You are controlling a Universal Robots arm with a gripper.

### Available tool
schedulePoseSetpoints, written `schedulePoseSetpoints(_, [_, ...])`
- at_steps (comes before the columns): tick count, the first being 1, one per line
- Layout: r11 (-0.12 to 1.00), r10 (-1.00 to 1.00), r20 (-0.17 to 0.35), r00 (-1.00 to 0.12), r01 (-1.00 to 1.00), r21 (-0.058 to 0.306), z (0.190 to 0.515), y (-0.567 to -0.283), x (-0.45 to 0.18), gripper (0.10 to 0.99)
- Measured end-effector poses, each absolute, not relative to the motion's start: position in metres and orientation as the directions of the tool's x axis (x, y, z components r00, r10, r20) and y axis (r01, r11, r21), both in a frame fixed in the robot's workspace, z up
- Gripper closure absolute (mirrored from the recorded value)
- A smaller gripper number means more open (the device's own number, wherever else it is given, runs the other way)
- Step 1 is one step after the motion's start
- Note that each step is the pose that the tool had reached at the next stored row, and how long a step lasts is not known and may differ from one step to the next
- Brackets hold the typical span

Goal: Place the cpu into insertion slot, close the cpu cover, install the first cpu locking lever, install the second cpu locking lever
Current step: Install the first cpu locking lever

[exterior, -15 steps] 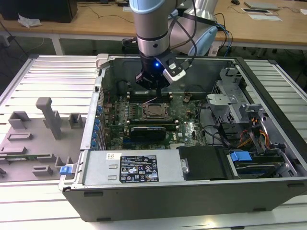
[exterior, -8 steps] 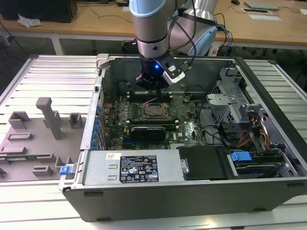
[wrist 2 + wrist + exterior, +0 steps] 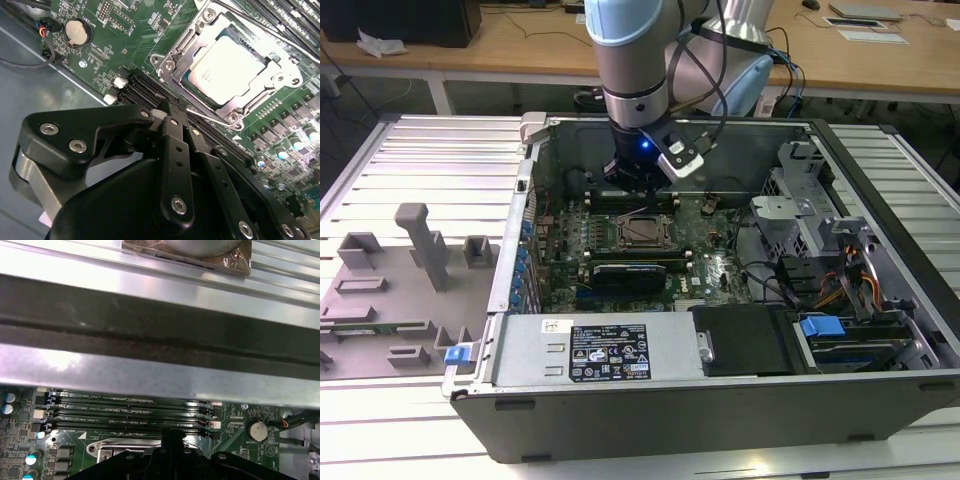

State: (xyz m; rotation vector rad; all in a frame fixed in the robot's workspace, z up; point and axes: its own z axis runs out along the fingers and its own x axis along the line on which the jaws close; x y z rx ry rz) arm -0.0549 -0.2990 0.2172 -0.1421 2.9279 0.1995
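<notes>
The cpu (image 3: 227,62) lies under the closed cover (image 3: 182,47) on the green board (image 3: 130,35). The end effector (image 3: 167,111) is narrow, fingertips together, just beside a thin lever (image 3: 212,118).

black-and-white sticker (image 3: 610,358) on grey housing (image 3: 515,350) | white lettering (image 3: 90,396) on green board (image 3: 225,437) | only the lettering partly legible
</notes>
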Motion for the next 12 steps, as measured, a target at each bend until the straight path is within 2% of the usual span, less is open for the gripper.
schedulePoseSetpoints(12, [0.992,0.051,-0.21,-0.976,0.025,0.123,0.2073,-0.2984,-0.0561,0.98])
